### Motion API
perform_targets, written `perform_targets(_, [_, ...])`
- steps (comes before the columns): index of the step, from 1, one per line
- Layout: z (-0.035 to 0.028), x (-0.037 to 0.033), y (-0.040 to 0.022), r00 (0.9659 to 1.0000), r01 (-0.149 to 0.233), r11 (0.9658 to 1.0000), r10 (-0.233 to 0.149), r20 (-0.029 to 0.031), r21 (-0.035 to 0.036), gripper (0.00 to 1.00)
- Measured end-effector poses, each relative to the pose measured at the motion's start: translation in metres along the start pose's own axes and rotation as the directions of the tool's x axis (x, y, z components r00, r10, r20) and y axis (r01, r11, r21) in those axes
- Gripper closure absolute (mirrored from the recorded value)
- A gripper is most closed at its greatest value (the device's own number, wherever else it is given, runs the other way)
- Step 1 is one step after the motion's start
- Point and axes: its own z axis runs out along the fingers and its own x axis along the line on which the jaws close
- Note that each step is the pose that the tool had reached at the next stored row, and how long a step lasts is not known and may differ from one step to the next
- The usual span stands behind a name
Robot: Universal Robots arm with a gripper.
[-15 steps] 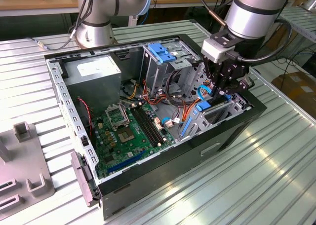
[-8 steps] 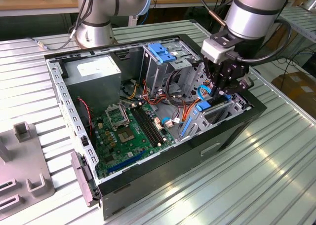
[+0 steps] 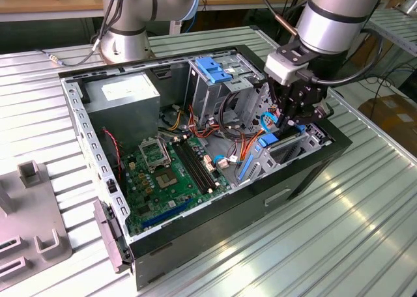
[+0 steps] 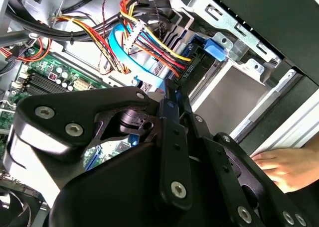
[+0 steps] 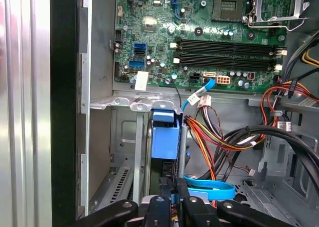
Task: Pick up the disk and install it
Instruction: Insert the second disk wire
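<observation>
The disk (image 5: pixel 164 142) stands on edge in the lower drive bay of the open computer case (image 3: pixel 306 173), its blue bracket facing the first wrist view. In the exterior view its blue rail (image 3: pixel 268 141) shows at the case's right end, just under my gripper (image 3: pixel 287 122). My gripper (image 5: pixel 173 199) reaches down into the bay. Its two black fingers (image 5: pixel 160 207) are drawn close together on the disk's near edge. In the second wrist view the black finger linkage (image 4: pixel 172 137) points at a blue bracket tab (image 4: pixel 215 49) in the bay.
Orange, yellow and black cable bundles (image 5: pixel 219 132) and a blue flat cable (image 5: pixel 209 189) crowd the bay beside the disk. The motherboard (image 3: pixel 169 170), a grey power-supply box (image 3: pixel 124 95) and an upper drive cage with a blue handle (image 3: pixel 212 69) fill the case. A person's hand (image 4: pixel 289 165) rests outside the case wall.
</observation>
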Motion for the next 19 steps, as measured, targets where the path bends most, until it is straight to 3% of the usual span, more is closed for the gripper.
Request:
perform_targets(4, [0.004,0.0002,0.0005,1.0,0.0,1.0,0.0,-0.0001,-0.0001,0.84])
perform_targets(11, [0.0035,0.0002,0.0004,1.0,0.0,1.0,0.0,0.0012,0.0005,0.83])
perform_targets(12, [-0.0011,0.0005,-0.0001,1.0,0.0,1.0,0.0,0.0005,0.0004,0.76])
perform_targets(14, [-0.0152,0.0011,-0.0022,1.0,0.0,1.0,0.0,0.0003,0.0004,0.76])
perform_targets(15, [-0.0184,0.0013,-0.0027,1.0,0.0,1.0,0.0,0.0003,0.0004,0.76])
perform_targets(16, [-0.0184,0.0012,-0.0027,1.0,0.0,1.0,0.0,0.0004,0.0004,0.78])
perform_targets(17, [-0.0184,0.0013,-0.0027,1.0,0.0,1.0,0.0,0.0004,0.0004,0.9])
perform_targets(19, [-0.0185,0.0013,-0.0027,1.0,0.0,1.0,0.0,0.0004,0.0004,0.9])
